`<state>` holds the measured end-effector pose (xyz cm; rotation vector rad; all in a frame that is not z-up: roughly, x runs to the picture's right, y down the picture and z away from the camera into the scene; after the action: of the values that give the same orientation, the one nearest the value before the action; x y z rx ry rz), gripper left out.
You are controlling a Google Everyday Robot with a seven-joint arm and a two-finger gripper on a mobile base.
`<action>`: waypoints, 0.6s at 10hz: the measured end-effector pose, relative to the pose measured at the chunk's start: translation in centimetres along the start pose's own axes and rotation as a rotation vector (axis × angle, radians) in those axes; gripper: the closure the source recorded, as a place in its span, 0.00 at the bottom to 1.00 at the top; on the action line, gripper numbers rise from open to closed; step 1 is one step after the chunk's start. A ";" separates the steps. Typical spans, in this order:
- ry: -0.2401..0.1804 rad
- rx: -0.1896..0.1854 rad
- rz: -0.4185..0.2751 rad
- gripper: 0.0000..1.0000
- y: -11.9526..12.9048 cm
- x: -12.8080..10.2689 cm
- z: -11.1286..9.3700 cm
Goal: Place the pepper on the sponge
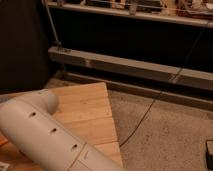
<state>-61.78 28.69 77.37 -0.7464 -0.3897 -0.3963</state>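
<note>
Neither the pepper nor the sponge shows in the camera view. My white arm (45, 132) fills the lower left, lying across the wooden table (92, 107). The gripper is out of view, past the frame's edge. A small orange bit (2, 141) peeks out at the left edge beside the arm; what it is cannot be told.
The table's right edge runs diagonally down the middle, with speckled floor (170, 130) beyond it. A dark cable (150, 107) crosses the floor. A grey metal rail (135, 67) and dark shelving stand at the back. A dark object (209, 152) sits at the lower right.
</note>
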 end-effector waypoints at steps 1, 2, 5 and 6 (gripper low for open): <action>0.014 0.003 -0.032 1.00 -0.4 -0.5 -0.1; 0.025 0.027 -0.077 1.00 -1.7 -1.5 -0.7; 0.040 0.096 -0.211 1.00 -6.6 -6.6 -6.2; 0.056 0.114 -0.260 1.00 -7.9 -8.0 -7.9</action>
<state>-70.87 19.41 72.78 -0.5731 -0.4547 -0.6332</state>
